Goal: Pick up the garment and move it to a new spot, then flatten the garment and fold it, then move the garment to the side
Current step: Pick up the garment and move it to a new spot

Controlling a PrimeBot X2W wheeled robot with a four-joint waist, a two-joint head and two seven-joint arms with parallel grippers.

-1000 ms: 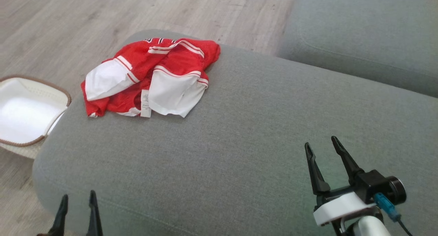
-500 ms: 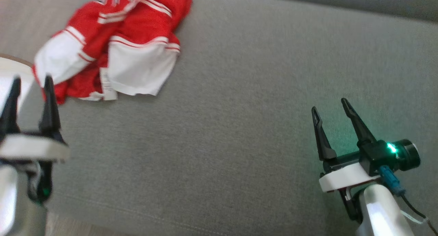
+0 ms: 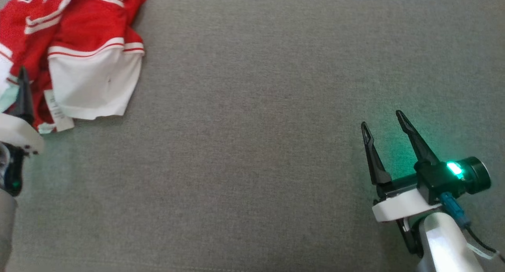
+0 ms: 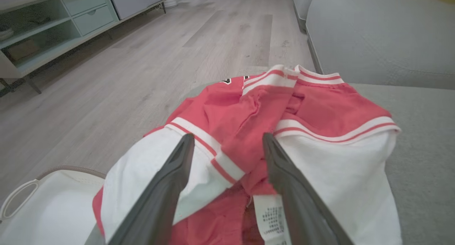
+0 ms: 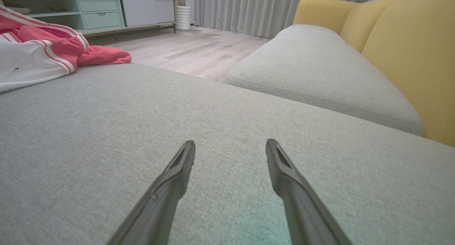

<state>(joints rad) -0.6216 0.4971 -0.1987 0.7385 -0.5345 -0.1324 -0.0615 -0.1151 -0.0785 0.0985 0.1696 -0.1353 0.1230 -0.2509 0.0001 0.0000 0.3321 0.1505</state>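
The garment, a crumpled red jersey with white sleeves and white stripes, lies at the far left of the grey sofa cushion. My left gripper stands open right at its near edge, the two fingers straddling a red fold and a white sleeve of the garment. In the head view one of its fingers shows against the cloth at the left edge. My right gripper hangs open and empty over bare cushion at the lower right, far from the garment. Its fingers hold nothing in the right wrist view.
A white basket with a brown rim stands on the wooden floor just left of the cushion's end. A second grey cushion and yellow backrests lie beyond. A low cabinet stands across the floor.
The head camera has tipped down, so the whole picture has shifted. My left arm has come up from the bottom edge to the garment's near edge. Both grippers stay open.
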